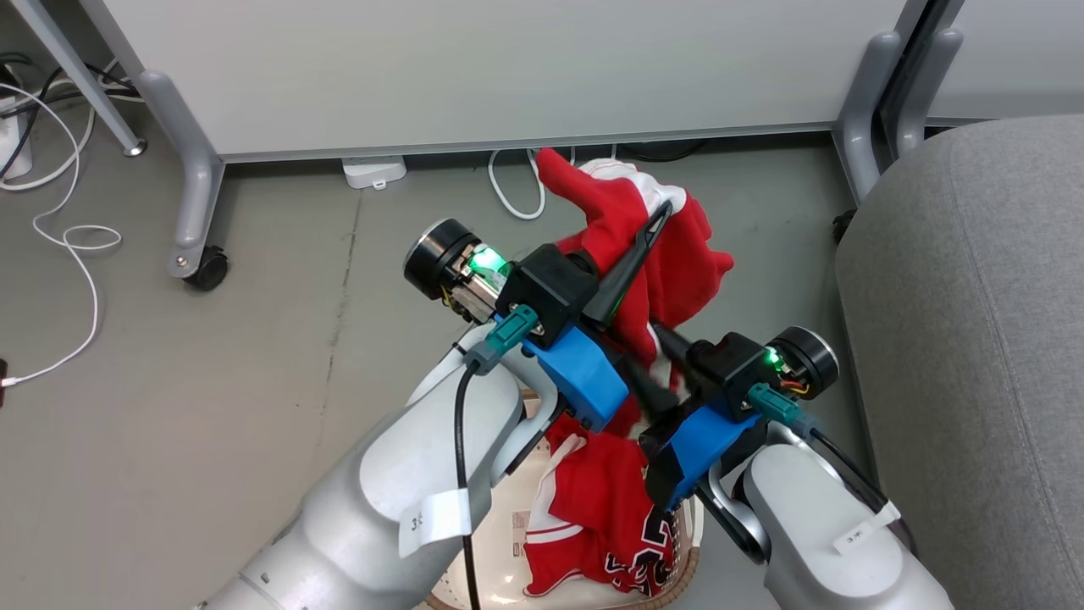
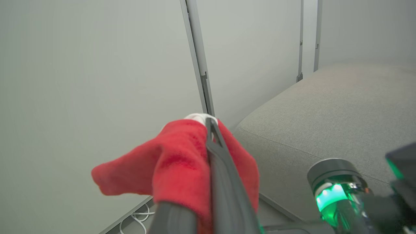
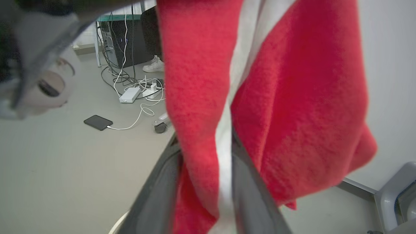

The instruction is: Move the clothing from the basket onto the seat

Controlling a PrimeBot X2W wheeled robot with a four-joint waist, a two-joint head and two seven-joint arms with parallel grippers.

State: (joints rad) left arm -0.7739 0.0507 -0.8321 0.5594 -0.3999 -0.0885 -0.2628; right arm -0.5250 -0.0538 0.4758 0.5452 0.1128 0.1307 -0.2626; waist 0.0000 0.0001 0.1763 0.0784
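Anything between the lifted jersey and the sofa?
Only the robot's own right claw. It straddles the cloth hanging from the lifted jersey, on the side facing the sofa. Higher up, the left claw is shut on the jersey. Nothing else visible stands between the jersey and the sofa.

Clothing (image 1: 677, 263): two red pieces, seemingly; basket (image 1: 508, 551): one; seat (image 1: 974, 339): one; phone (image 3: 97, 122): one.

Place: looked like an office or lab.
Upper frame: wheeled partition panel (image 1: 508, 68) stood on a castor (image 1: 207, 267).
Left edge: white cables (image 1: 76, 237) trailed over grey floor (image 1: 254, 381).
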